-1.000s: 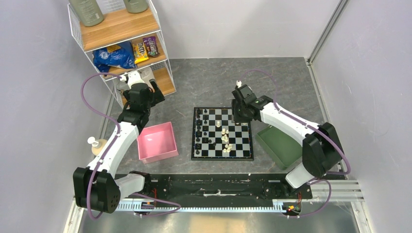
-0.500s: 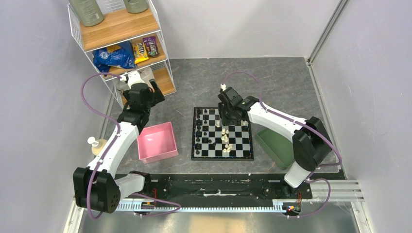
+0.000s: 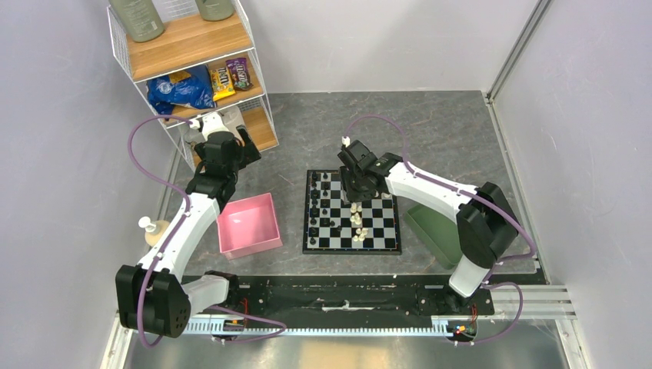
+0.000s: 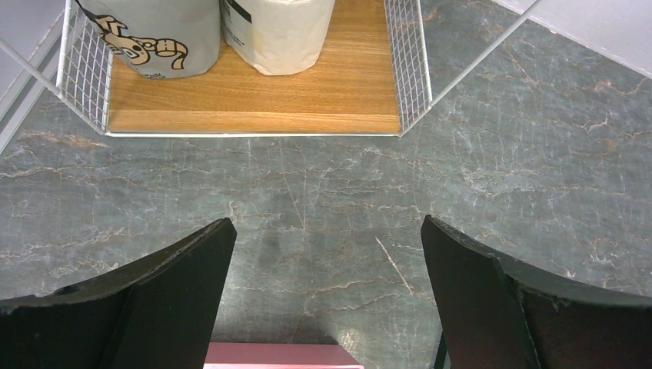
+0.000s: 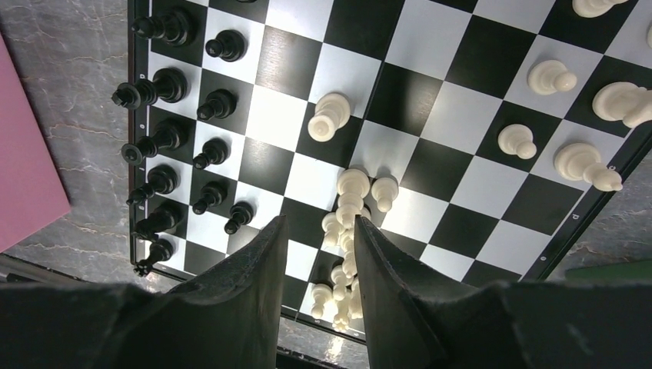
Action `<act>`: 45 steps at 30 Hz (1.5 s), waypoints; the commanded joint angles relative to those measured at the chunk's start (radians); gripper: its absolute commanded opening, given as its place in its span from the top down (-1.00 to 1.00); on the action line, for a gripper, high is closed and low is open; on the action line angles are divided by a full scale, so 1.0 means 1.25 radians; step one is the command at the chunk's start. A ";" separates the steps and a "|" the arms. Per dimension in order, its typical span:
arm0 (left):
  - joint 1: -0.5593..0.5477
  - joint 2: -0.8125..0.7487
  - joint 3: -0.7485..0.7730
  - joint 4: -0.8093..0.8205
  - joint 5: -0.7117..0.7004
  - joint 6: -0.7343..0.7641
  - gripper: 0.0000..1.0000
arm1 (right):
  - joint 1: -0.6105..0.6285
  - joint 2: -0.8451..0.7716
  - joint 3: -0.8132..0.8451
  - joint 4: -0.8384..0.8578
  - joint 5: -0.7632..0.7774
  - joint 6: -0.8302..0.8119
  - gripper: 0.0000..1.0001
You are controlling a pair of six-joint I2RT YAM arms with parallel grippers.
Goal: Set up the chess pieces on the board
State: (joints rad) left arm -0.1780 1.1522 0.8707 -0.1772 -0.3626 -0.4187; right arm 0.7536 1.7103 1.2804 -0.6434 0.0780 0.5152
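**Black lined up, white in a heap**

A grey marbled table fills the floor of a pale-walled cell. At its far left corner stands a white wire shelf rack with wooden boards, carrying candy bags and a blue bag.

Two white arms reach out from the near edge. The left arm stretches toward the rack, and the right arm bends in over the middle of the table.

The board lies flat at the centre. It sits between a pink tray on its left and a green tray on its right, which is partly hidden under the right arm.

The left gripper hangs above bare table in front of the rack's lowest board. Its fingers are spread wide with nothing between them.

The right gripper hangs over the board. Its fingers are parted by a narrow gap, and white pieces and squares of the board show through it.

The black pieces stand in two rows along the board's left edge. Most of the white pieces are bunched in a loose heap toward the board's near middle, just beside the right gripper's fingertips in the wrist view. One white pawn stands alone a little beyond the heap. A few more white ones are scattered near the right edge.
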 commanded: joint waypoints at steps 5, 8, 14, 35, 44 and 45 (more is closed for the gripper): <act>0.002 -0.009 0.007 0.029 -0.005 -0.016 -0.99 | 0.003 0.026 0.053 -0.013 0.026 -0.028 0.08; 0.002 -0.009 0.007 0.029 -0.003 -0.016 -0.99 | 0.003 0.051 0.083 -0.012 0.032 -0.038 0.08; 0.002 -0.011 0.011 0.028 -0.010 -0.011 -0.99 | 0.002 0.115 0.143 -0.028 0.056 -0.050 0.06; 0.002 -0.011 0.006 0.030 -0.013 -0.011 -0.99 | 0.001 0.179 0.177 -0.039 0.070 -0.057 0.29; 0.002 -0.012 0.003 0.030 -0.018 -0.010 -0.99 | 0.002 0.191 0.186 -0.029 0.075 -0.056 0.34; 0.002 -0.012 0.002 0.030 -0.018 -0.010 -0.99 | 0.002 0.192 0.187 -0.028 0.076 -0.056 0.34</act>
State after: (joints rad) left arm -0.1780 1.1522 0.8707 -0.1772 -0.3653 -0.4187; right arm 0.7536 1.9461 1.4696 -0.6903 0.1558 0.4519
